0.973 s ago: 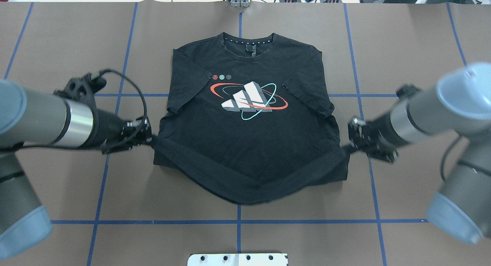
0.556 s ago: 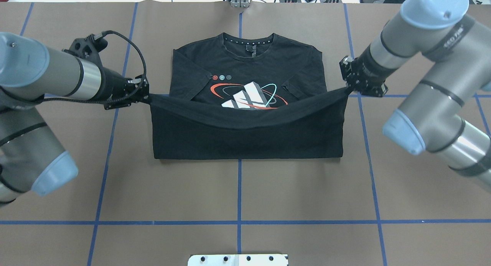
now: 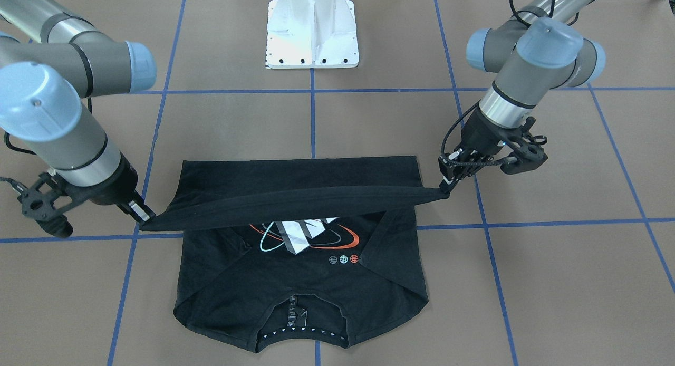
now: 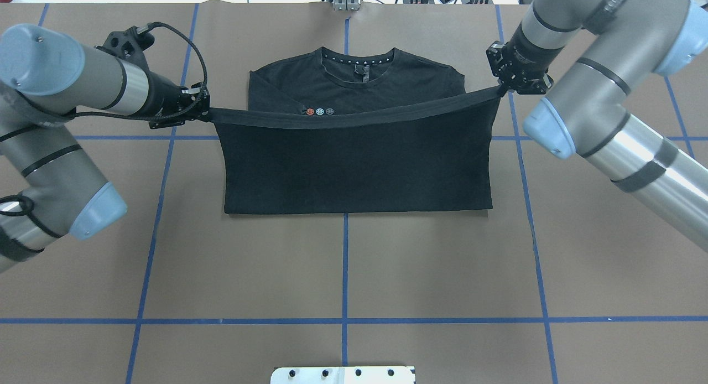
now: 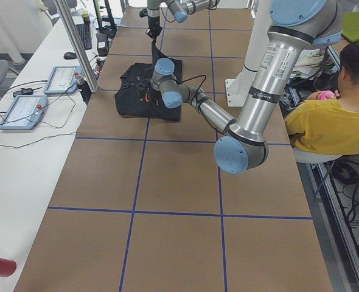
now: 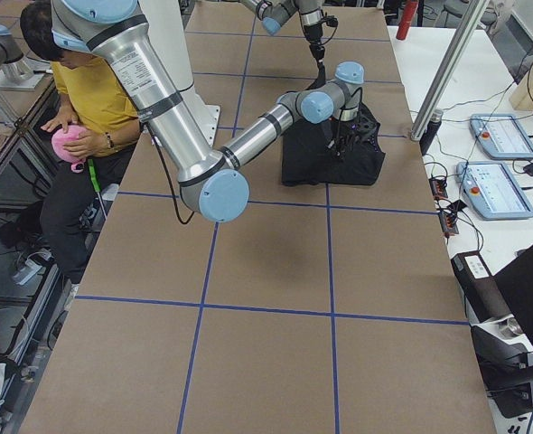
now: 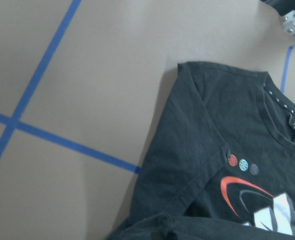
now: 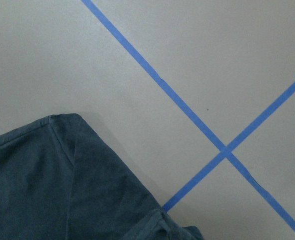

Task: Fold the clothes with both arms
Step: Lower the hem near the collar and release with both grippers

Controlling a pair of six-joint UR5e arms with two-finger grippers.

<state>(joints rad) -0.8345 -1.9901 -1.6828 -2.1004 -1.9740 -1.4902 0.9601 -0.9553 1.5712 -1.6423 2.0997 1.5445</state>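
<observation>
Your left gripper (image 4: 203, 113) and right gripper (image 4: 501, 88), each pinching the hem (image 4: 354, 118) of the black short-sleeved T-shirt (image 4: 354, 162), have swept it up-frame over the graphic (image 3: 303, 235), but still hold it well above the table.

The overhead view looks forward and down from behind the base (image 4: 343, 374); the front-facing view faces it steeply from the opposite edge. Side views look along the tabletop (image 5: 179, 176) from each end, farther off. Wrist views sit close above the shirt (image 7: 212, 140), which all six show.
</observation>
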